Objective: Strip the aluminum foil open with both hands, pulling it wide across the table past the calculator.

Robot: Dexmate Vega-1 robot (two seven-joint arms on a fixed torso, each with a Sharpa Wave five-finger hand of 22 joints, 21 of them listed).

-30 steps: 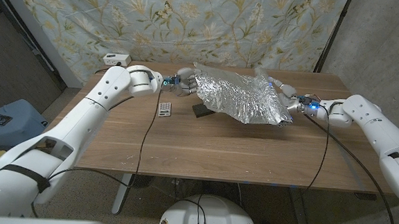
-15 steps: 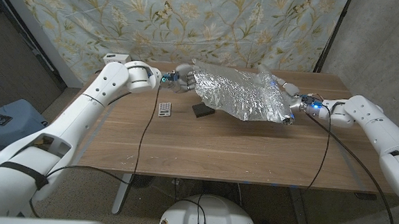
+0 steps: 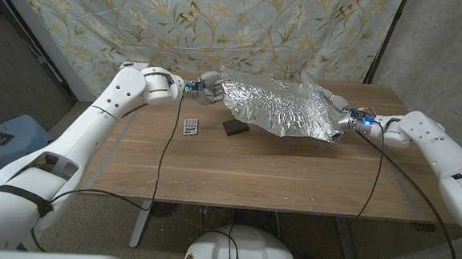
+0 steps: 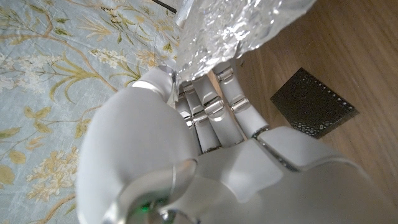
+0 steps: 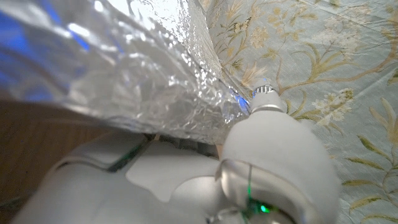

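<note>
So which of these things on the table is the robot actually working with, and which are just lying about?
Part of the job:
- aluminum foil, stretched between the two hands
- left hand, gripping one end
- right hand, gripping the other end

Just lying about:
- calculator, on the table below the foil's left end
- dark flat block under the foil
- white box at the table's back left corner

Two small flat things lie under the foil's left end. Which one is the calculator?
The pale one with keys, farther left, is the calculator. The dark slab beside it has no keys and lies partly beneath the foil.
</note>
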